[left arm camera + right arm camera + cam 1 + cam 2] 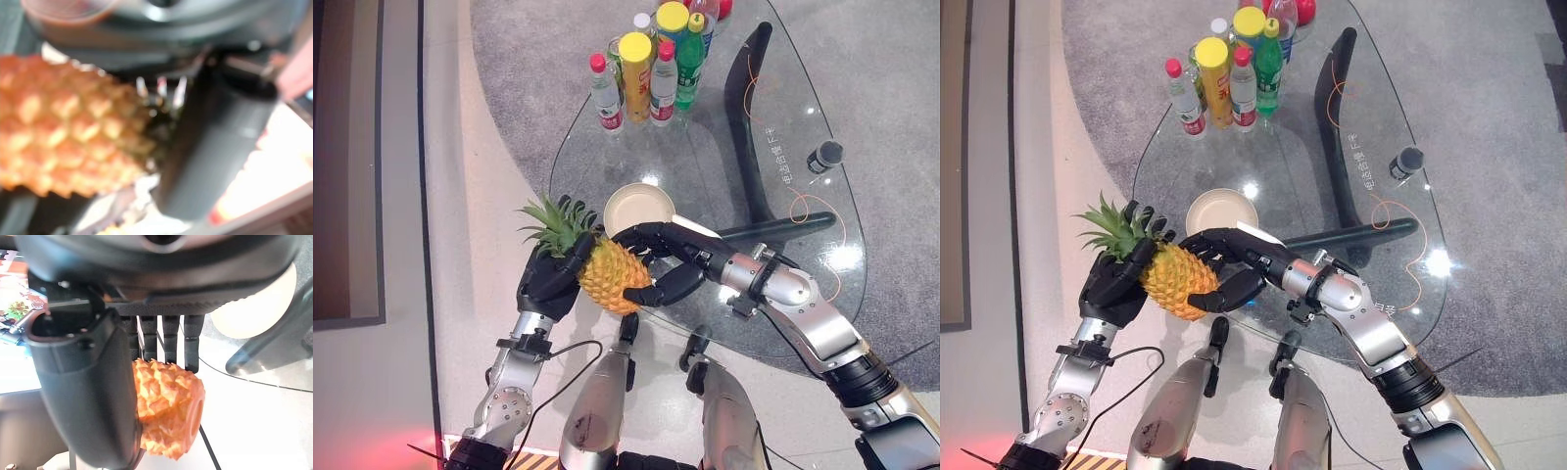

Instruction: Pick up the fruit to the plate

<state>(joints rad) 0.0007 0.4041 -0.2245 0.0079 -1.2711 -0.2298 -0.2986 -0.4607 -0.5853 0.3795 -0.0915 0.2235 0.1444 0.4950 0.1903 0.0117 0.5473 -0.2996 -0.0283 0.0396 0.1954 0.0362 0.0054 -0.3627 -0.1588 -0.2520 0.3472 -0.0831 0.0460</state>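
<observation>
A yellow-orange pineapple (612, 276) with a green leafy crown hangs in the air over the near left edge of the glass table (705, 147), held in my right hand. My left hand (548, 279) is open round its crown end. My right hand (671, 259) grips the body, fingers over the top and thumb underneath, as the right wrist view shows with the pineapple (166, 411) pinched. The left wrist view has the pineapple (63, 137) close against the palm. A round cream plate (639, 208) sits on the glass just beyond the fruit.
Several bottles (651, 59) with red, yellow and green caps cluster at the far side of the table. A small dark cylinder (824, 155) stands near the right edge beside a thin orange cord (803, 201). The black table leg (749, 108) runs under the glass.
</observation>
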